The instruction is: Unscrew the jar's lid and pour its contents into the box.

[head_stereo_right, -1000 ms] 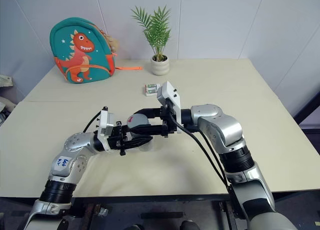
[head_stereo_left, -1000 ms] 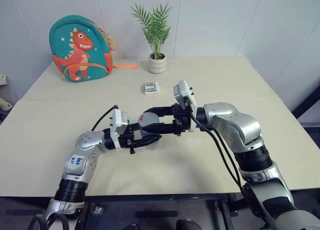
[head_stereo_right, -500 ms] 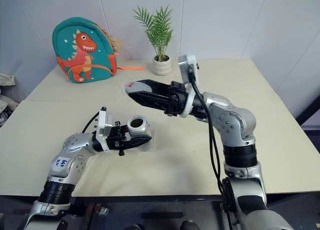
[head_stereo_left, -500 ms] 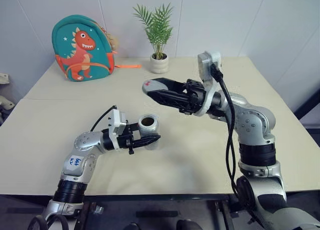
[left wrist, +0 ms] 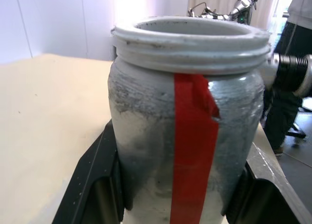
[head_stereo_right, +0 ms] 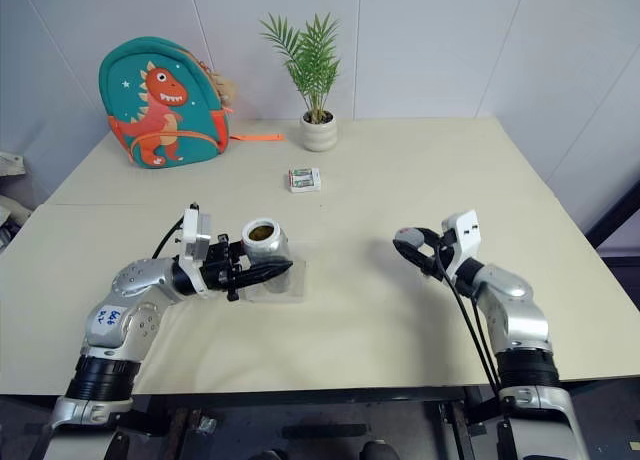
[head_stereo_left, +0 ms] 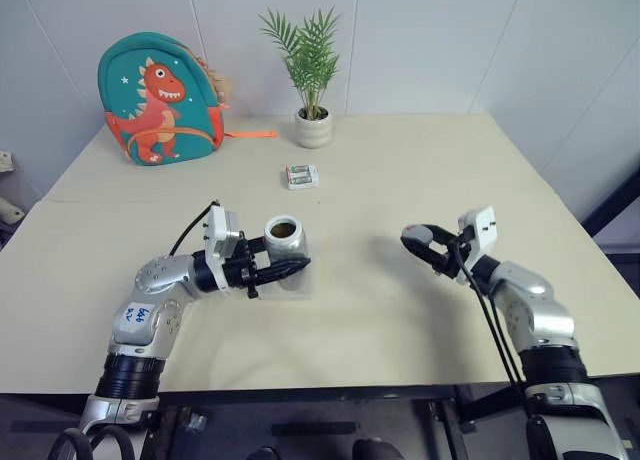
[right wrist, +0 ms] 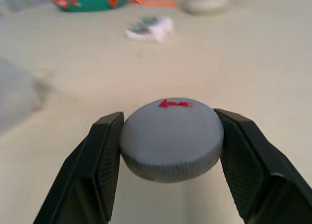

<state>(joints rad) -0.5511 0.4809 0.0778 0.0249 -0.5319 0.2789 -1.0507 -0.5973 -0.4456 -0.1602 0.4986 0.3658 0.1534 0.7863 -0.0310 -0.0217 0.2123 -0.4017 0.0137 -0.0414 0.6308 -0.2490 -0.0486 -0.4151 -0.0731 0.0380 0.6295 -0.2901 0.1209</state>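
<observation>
left eye view: we find the left gripper [head_stereo_left: 290, 268] clamped on the open jar [head_stereo_left: 285, 242], upright above the box [head_stereo_right: 272, 283]. right eye view: the right gripper [head_stereo_right: 408, 244] pinches the lid [head_stereo_right: 407, 237], well apart. wrist views: both grips confirmed.

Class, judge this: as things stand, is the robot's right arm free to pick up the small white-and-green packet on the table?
Probably not yet. The right gripper is shut on the round grey lid, so its fingers are occupied, though bare tabletop lies between it and the small white-and-green packet.
</observation>
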